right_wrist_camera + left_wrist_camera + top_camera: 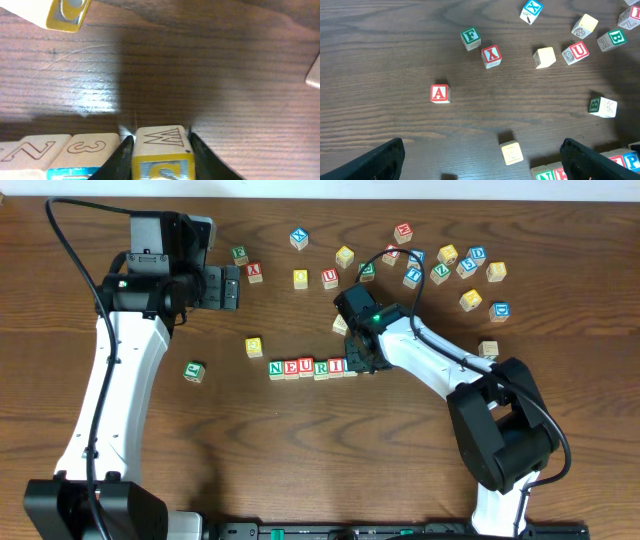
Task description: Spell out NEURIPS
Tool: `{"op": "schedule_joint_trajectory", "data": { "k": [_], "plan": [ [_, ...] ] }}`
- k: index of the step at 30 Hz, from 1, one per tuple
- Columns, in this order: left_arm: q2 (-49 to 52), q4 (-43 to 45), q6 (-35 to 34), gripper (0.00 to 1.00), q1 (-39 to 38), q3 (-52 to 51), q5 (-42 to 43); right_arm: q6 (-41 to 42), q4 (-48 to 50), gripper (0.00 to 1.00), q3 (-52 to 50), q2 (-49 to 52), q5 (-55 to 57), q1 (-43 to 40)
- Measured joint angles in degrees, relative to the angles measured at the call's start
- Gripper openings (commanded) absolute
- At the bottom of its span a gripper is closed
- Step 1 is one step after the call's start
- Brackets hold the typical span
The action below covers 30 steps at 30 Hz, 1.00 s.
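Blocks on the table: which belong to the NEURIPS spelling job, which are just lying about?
Job: lettered row starting N-E-U-R-I; yellow-faced block in the right tool.
Lying about: red A block; green F block; blue X block; scattered blocks upper right.

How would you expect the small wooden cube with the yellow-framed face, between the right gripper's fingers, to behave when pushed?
The small wooden cube with the yellow-framed face looks solid wood, so probably stiff and light. Its flat faces suggest sliding, not rolling. The pale wooden cube engraved 3 lies close beside it, so a sideways push may nudge that.
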Motion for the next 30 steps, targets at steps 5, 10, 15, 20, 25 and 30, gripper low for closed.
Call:
{"op": "schedule_joint_trajectory", "data": {
  "k": [5, 10, 15, 20, 25, 30],
  "plan": [
    [0.0, 0.0, 0.0, 0.98, 0.0, 0.0, 0.0, 0.2, 0.0, 0.38, 0.0, 0.0, 0.0, 0.0],
    [0.0, 0.0, 0.0, 0.98, 0.0, 0.0, 0.0, 0.1, 0.0, 0.41, 0.0, 0.0, 0.1, 0.0],
    [0.0, 0.0, 0.0, 0.98, 0.0, 0.0, 0.0, 0.1, 0.0, 0.32, 0.0, 0.0, 0.1, 0.0],
    [0.0, 0.0, 0.0, 0.98, 0.0, 0.0, 0.0, 0.3, 0.0, 0.30, -0.1, 0.0, 0.2, 0.0],
    [0.0, 0.0, 0.0, 0.98, 0.0, 0.0, 0.0, 0.3, 0.0, 0.17, -0.2, 0.0, 0.1, 0.0],
    [0.0, 0.0, 0.0, 0.98, 0.0, 0.0, 0.0, 0.4, 0.0, 0.41, -0.2, 0.0, 0.2, 0.0]
  ]
}}
